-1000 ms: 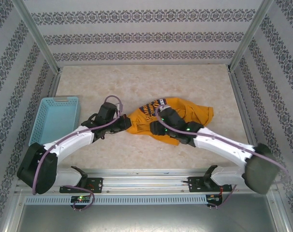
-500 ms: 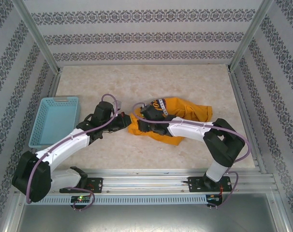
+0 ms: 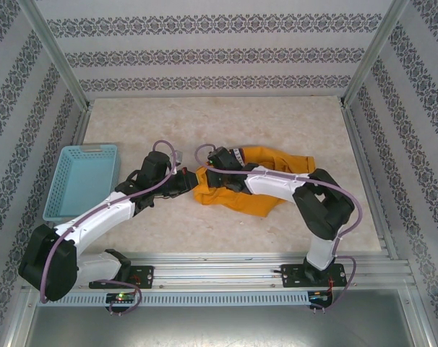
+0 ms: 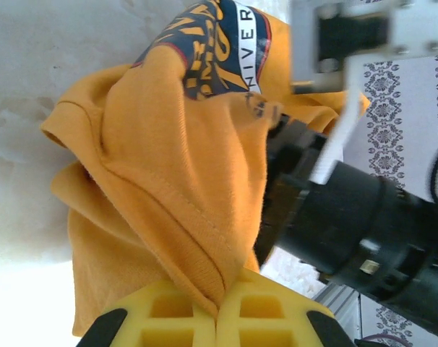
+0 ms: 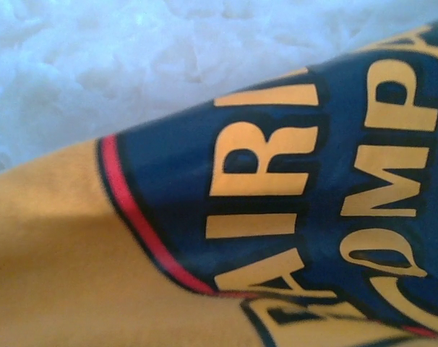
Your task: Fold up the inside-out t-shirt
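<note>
fingers (image 4: 161,318) of the left gripper (image 4: 219,307) pinch tight on a fold of the inside-out t-shirt (image 4: 175,188). the right gripper (image 3: 219,163) lies on it; its opening i cannot tell.

the white-shelled left arm (image 3: 103,213) and right arm (image 3: 273,184) have rounded black joints and looping lilac cables (image 3: 166,143). the left gripper (image 4: 220,303) has yellow moulded plastic fingers (image 4: 165,314) with square recesses.
</note>
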